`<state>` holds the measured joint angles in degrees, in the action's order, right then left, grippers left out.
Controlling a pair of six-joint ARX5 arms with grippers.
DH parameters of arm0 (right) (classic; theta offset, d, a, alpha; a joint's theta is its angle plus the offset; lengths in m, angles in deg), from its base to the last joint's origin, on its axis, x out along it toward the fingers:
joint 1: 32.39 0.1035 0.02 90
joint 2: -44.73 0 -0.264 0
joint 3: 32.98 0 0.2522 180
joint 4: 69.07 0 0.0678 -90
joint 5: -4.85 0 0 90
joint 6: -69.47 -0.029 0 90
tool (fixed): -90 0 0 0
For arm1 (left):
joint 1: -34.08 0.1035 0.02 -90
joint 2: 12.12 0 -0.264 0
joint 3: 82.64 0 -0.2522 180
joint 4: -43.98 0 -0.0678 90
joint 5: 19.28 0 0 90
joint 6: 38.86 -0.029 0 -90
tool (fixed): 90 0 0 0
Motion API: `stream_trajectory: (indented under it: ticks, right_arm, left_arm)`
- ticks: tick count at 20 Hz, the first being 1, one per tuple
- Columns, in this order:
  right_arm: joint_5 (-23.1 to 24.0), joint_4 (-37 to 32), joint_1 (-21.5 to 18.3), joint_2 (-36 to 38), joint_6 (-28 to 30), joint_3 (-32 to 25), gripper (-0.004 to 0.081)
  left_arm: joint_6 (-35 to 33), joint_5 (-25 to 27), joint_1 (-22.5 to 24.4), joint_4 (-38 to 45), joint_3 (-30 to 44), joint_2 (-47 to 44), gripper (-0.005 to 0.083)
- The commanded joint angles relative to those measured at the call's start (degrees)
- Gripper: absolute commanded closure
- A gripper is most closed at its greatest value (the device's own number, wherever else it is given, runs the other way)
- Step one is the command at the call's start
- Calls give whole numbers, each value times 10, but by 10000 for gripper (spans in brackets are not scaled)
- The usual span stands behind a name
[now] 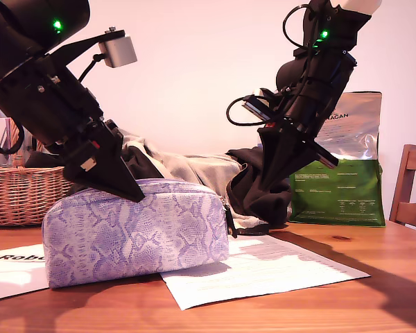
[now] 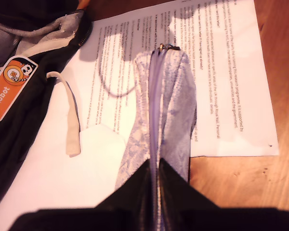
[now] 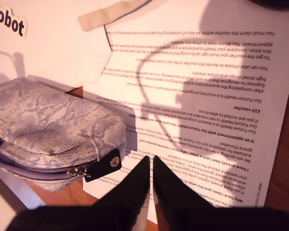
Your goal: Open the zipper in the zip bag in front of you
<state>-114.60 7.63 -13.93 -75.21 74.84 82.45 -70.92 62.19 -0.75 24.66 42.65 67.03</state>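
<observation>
The zip bag [image 1: 135, 229], soft snakeskin-print fabric, lies on paper on the wooden surface [image 1: 319, 305], zipper [image 2: 155, 103] still closed. My first pincer [image 2: 154, 169] pinches its top seam; my second pincer [image 3: 151, 166] hangs closed, empty, beside the dark pull tab [image 3: 102, 166], which it must seize next.

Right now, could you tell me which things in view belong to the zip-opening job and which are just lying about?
Job:
zip bag
zipper
pull tab
my first gripper, pinching the bag's top
my second gripper, near the tab

Lying about:
printed letter
wicker basket
foil bag
dark clothing
</observation>
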Motion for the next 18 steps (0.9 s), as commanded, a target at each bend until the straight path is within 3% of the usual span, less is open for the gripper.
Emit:
stream_trajectory:
  ticks: [1, 3, 5, 18]
  right_arm:
    - [-3, 2, 2, 4, 6, -5, 780]
    - [-6, 2, 2, 4, 6, -5, 780]
    - [-6, 2, 2, 4, 6, -5, 780]
    - [-6, -26, 3, 5, 17, -5, 780]
  left_arm:
    - [2, -3, -2, 9, -10, -4, 599]
    - [2, -7, -2, 9, -10, -4, 423]
    - [2, -7, -2, 9, -10, -4, 374]
    - [4, -3, -2, -14, -15, -68, 353]
